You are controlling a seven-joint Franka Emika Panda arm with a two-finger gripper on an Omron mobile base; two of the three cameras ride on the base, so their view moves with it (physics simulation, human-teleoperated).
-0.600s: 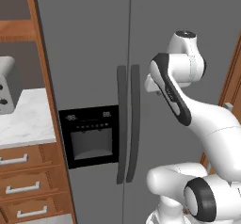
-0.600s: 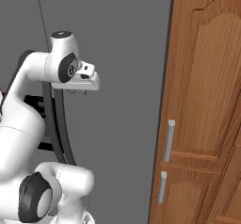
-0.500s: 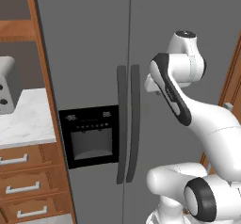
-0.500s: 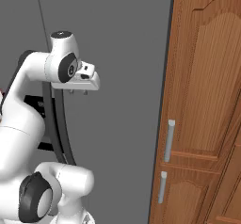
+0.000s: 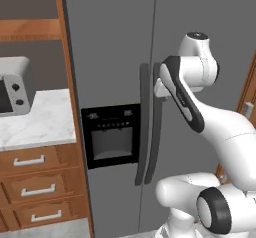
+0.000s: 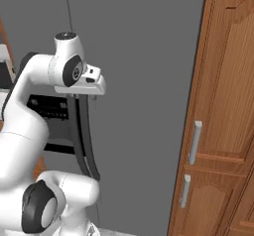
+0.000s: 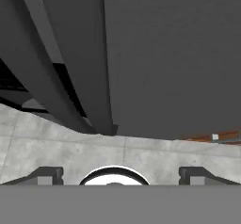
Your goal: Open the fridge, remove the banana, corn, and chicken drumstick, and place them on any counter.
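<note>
Right now the fridge (image 5: 115, 57) stands shut, both grey doors closed, its two dark vertical handles (image 5: 149, 127) side by side at the middle seam. Black dispenser panel (image 5: 111, 134) sits on the left door, low down. The gripper (image 7: 120, 173) is raised near the upper part of the handles; in the right base view the hand (image 6: 89, 81) sits just above and in front of the handle tops, pointing down. Hand view looks down along the door face: both handles run as dark bars at the left, grey tiled floor (image 7: 56, 143) below. Fingertips (image 7: 47, 175) stand wide apart at the bottom of that view, jaws fully spread, nothing between them, nothing held. Cannot tell whether the hand touches a handle. Left of the fridge, the counter (image 5: 35, 122) with white marble top over brown wooden drawers (image 5: 30, 182); a grey appliance (image 5: 15, 89) sits on it. Right of the fridge, a brown wooden cabinet (image 6: 223, 131) with silver bar handles (image 6: 196, 143).
</note>
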